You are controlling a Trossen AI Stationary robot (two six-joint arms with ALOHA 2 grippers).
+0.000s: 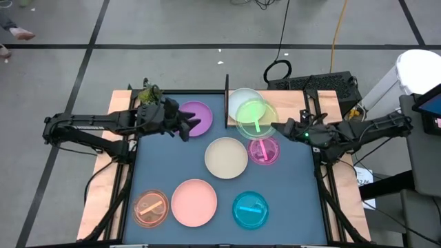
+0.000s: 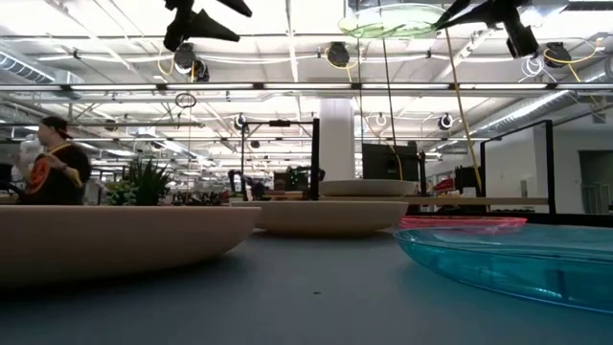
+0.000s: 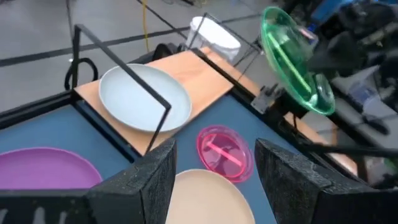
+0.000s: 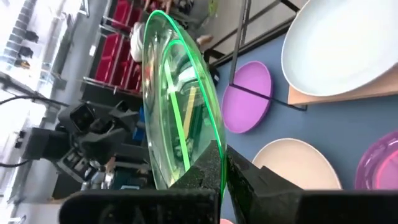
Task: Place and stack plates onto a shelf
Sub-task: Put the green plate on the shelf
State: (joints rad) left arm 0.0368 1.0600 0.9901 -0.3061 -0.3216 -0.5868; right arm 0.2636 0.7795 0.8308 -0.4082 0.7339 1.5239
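R gripper (image 1: 275, 127) holds the small translucent green plastic dish (image 1: 255, 117) by its rim, jaws clamped on the edge, dish lifted off the bench. High view: it hangs over the near edge of the flat light wooden shelf board (image 1: 324, 103), overlapping the large pale mint opaque plate (image 1: 241, 100) that already lies on the board. Low view has the green dish (image 2: 393, 19) well above everything else. R wrist view: dish (image 4: 177, 112) edge-on btwn the two dark fingers (image 4: 249, 180).

Thin black upright open frame stands at the board's end toward the L arm, just beside the mint plate.

L gripper (image 1: 180, 124) hovers over the large round purple opaque plate (image 1: 196, 117) on the dark blue mat (image 1: 289, 186), jaws part open, holding nothing. L wrist view shows the gap btwn its fingers (image 3: 146, 180) clear.

Rest on the mat:
- large cream opaque plate (image 1: 226, 157), centre
- small translucent magenta dish (image 1: 264, 150), just beside cream, R-arm side, below the lifted green dish
- large pink opaque plate (image 1: 194, 202), near front edge
- small translucent orange dish (image 1: 151, 208), just beside pink on the L-arm side
- small translucent cyan dish (image 1: 250, 209), on pink's R-arm side

Person (image 2: 53, 163) in the room behind, well apart from the bench.
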